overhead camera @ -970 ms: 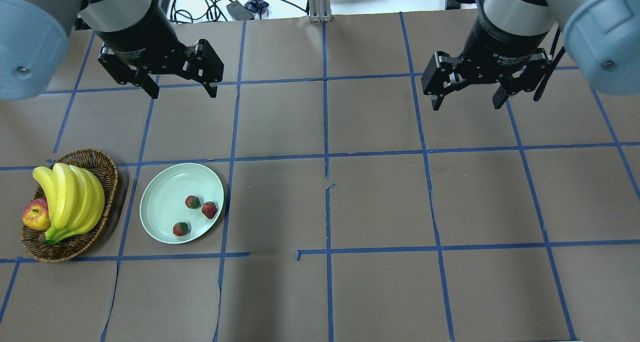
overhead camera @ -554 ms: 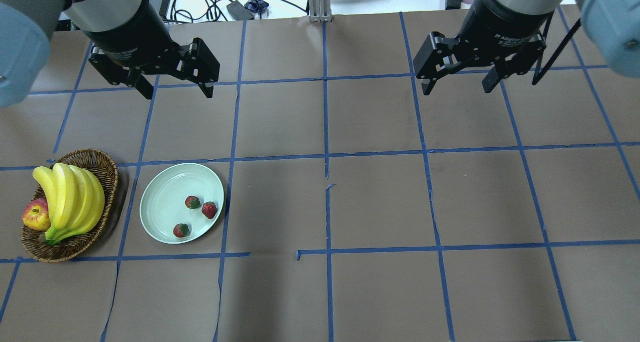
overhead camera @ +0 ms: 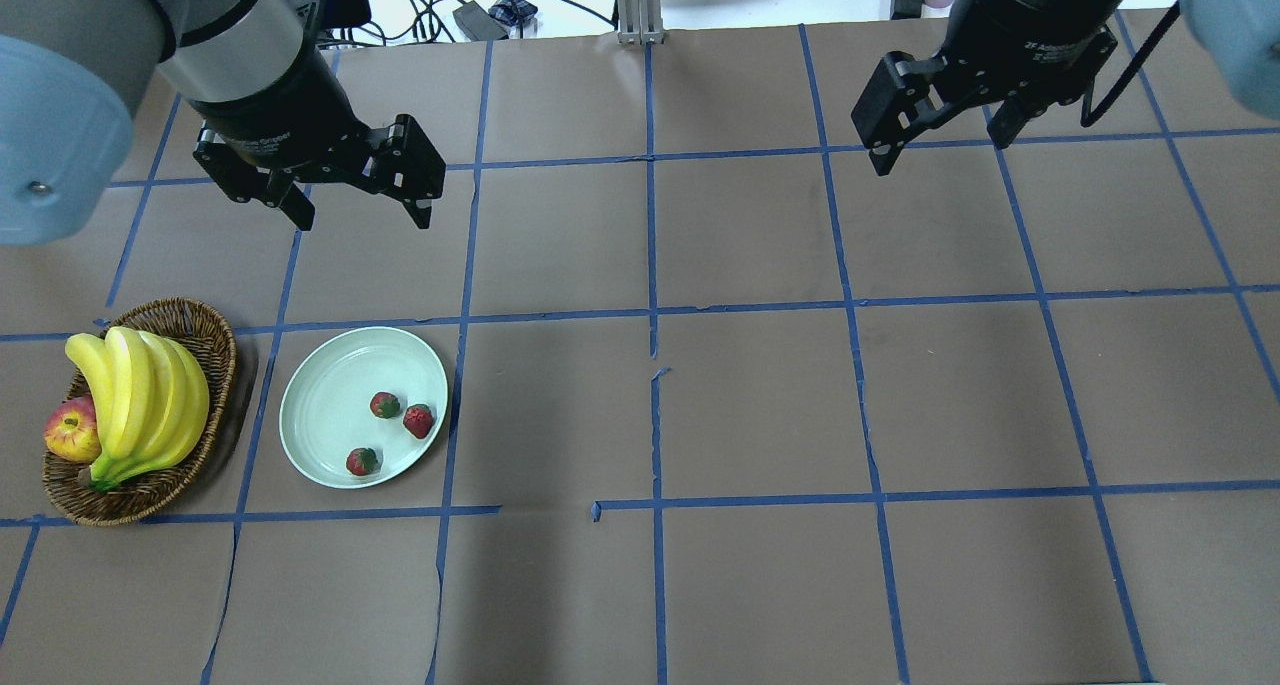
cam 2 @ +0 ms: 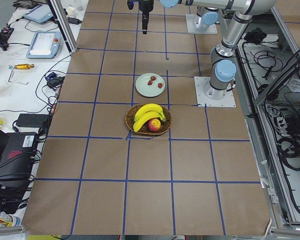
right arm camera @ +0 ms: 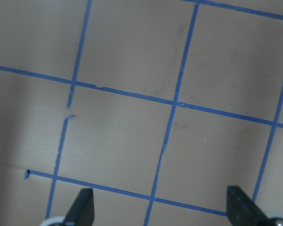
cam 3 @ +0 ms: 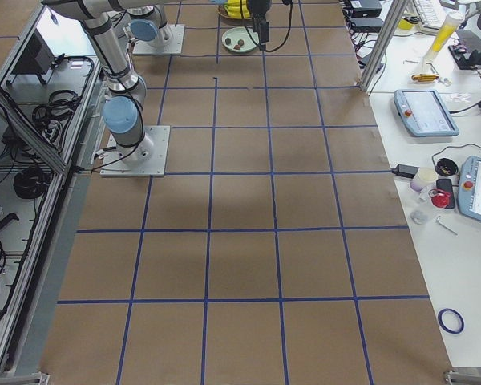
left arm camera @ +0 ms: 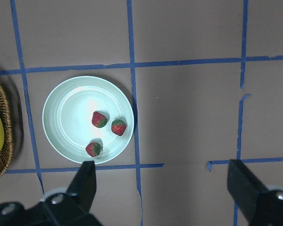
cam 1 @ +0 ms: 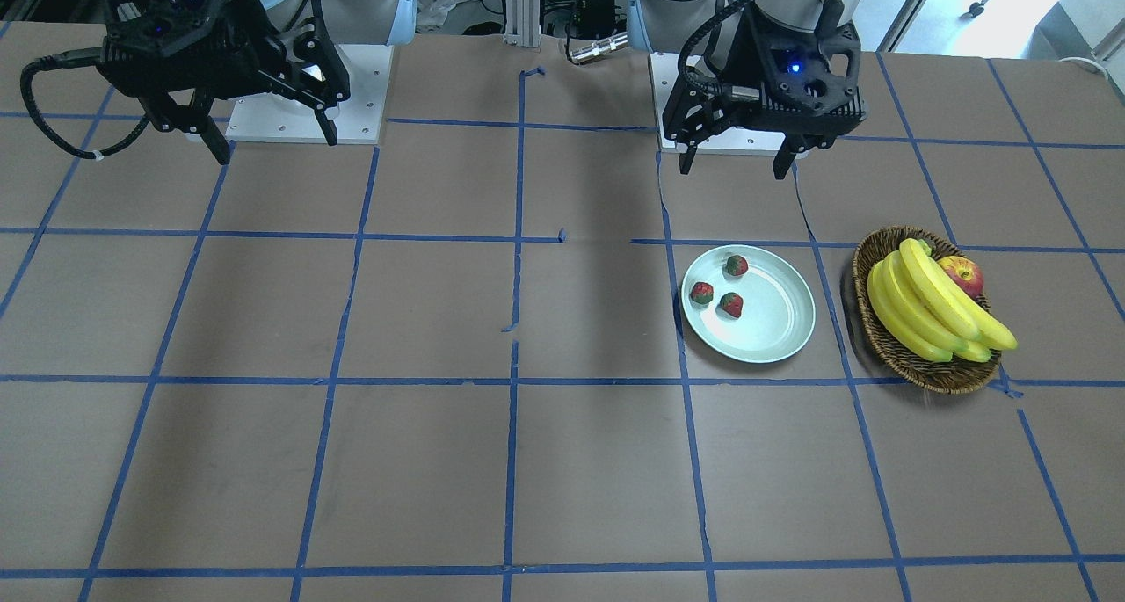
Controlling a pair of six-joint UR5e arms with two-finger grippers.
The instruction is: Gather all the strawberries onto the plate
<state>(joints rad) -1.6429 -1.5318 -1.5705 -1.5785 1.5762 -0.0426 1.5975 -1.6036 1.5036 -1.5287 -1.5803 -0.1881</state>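
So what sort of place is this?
Probably a robotics lab: two robot arms bolted to a table marked with a blue tape grid, with control tablets and cables alongside.

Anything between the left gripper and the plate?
Nothing: between left gripper and plate, only bare table paper and one blue tape line, in the overhead view.

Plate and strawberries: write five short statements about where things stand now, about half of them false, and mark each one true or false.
1. All three strawberries lie in the plate. True.
2. The left gripper holds a strawberry. False: it is open and empty, away from the plate.
3. The apple sits in the plate. False: it is in the basket, beside the bananas.
4. The right gripper is open and empty. True.
5. The plate touches the basket. False: bare table shows between them.
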